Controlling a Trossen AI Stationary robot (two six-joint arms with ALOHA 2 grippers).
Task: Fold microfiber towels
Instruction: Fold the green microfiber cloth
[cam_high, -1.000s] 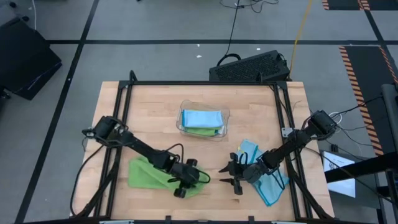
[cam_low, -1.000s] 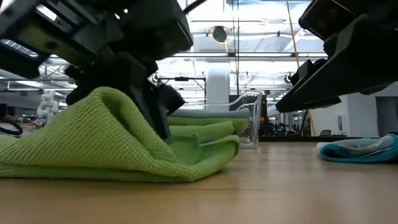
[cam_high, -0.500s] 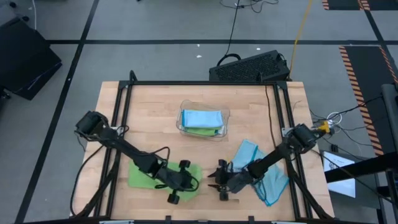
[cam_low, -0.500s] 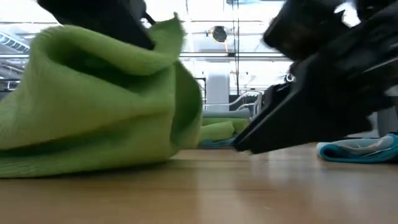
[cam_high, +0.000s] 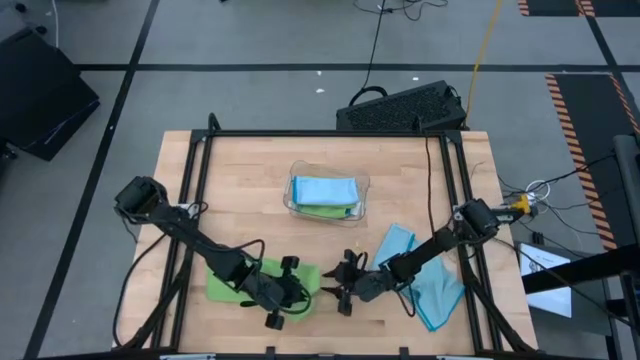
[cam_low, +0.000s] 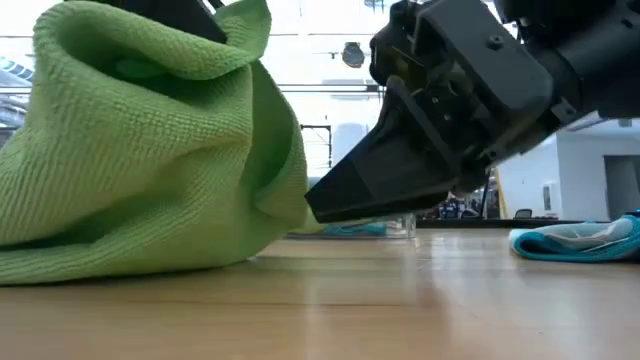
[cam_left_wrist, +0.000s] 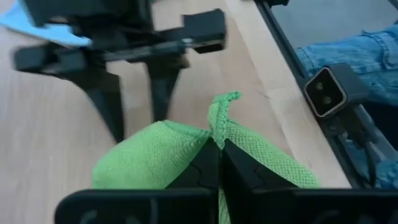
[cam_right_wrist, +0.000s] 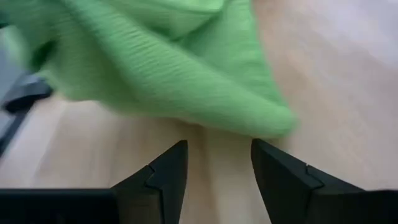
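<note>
A lime green microfiber towel lies bunched near the table's front edge, left of centre. My left gripper is shut on its raised part. My right gripper is open and low over the wood. It faces the green towel's right side from the right, with nothing between its fingers. A light blue towel lies crumpled on the table behind my right arm. In the low view the green towel stands as a tall hump with its base on the wood. My left gripper pinches a puckered fold at the green towel's edge between its two fingers. The fingers slant down, coming from the table's left. The pinched part is raised, the cloth hangs in slack folds below it, and the towel's lower part rests on the table.
A clear plastic tray at the table's middle back holds folded blue and green towels. A black frame rail runs along the table's sides. A small camera sits on the front edge, with a person's jeans beyond it.
My left gripper has risen and drawn toward the table's left with the green towel's pinched fold. This has pulled the flat cloth up into a tall bunched hump whose base stays on the wood. My right gripper has moved left and lower, up to the towel's right side, and has stayed open.
</note>
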